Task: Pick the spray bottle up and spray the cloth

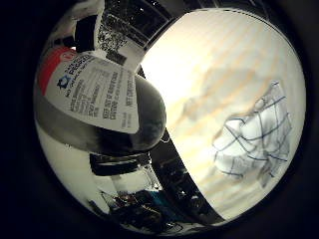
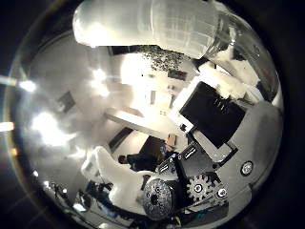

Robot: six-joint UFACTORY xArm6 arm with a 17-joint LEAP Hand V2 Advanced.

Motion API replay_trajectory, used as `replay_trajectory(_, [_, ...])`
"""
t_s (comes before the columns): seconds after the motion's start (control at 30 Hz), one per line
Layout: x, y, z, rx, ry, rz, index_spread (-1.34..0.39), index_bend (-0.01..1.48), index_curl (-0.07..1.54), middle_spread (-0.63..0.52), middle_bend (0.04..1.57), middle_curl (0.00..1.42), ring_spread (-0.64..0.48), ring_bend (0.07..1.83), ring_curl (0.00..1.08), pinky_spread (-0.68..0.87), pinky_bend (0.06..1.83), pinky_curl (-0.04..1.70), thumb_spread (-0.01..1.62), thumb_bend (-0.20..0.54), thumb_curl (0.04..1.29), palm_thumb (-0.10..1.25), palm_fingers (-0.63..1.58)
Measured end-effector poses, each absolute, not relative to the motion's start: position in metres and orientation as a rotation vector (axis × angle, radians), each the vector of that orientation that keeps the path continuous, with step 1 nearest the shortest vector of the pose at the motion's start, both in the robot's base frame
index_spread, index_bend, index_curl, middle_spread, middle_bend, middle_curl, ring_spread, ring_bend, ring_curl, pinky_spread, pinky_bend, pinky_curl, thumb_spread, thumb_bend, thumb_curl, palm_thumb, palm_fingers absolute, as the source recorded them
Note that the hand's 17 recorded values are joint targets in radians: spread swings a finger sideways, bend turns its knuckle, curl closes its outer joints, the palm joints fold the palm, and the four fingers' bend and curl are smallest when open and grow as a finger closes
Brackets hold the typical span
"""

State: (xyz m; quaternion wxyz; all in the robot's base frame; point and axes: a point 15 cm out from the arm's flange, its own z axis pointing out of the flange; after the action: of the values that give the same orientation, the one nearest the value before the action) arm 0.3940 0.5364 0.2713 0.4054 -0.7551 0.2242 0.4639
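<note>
While the robot hand [image 2: 209, 143] is curled around the spray bottle [image 1: 99, 99], the checked cloth [image 1: 256, 134] lies crumpled on the bench [image 1: 199, 59]. Spray could miss if the nozzle points elsewhere; its direction is hidden.

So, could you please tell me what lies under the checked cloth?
The checked cloth lies crumpled on the pale wooden table, apart from the spray bottle held close to the palm. Whether anything sits beneath its folds cannot be seen.
</note>
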Motion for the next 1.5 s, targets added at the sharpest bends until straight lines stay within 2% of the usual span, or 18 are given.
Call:
replay_trajectory(0.2, [0.422, 0.534, 0.223, -1.895, 0.610, 0.988, -0.20, 1.14, 0.71, -0.07, 1.33, 0.56, -0.14, 1.45, 0.55, -0.22, 1.01, 1.21, 0.79, -0.017, 0.85, 1.03, 1.22])
replay_trajectory(0.53, [0.431, 0.539, 0.152, -1.898, 0.659, 0.918, -0.20, 1.14, 0.71, -0.07, 1.33, 0.56, -0.14, 1.45, 0.55, -0.22, 1.01, 1.21, 0.79, -0.017, 0.86, 1.03, 1.23])
replay_trajectory(1.27, [0.429, 0.533, 0.089, -1.940, 0.719, 0.933, -0.20, 1.14, 0.72, -0.07, 1.33, 0.56, -0.14, 1.45, 0.54, -0.21, 1.02, 1.18, 0.79, -0.020, 0.86, 1.02, 1.22])
replay_trajectory(1.43, [0.430, 0.530, 0.086, -1.935, 0.739, 0.940, -0.19, 1.08, 0.71, -0.05, 1.31, 0.55, -0.13, 1.43, 0.53, -0.23, 1.00, 1.13, 0.76, -0.042, 0.83, 0.92, 1.20])
replay_trajectory(1.5, [0.430, 0.530, 0.085, -1.938, 0.737, 0.940, -0.21, 0.96, 0.69, -0.05, 1.27, 0.54, -0.13, 1.43, 0.52, -0.25, 1.00, 1.07, 0.71, -0.043, 0.81, 0.87, 1.16])
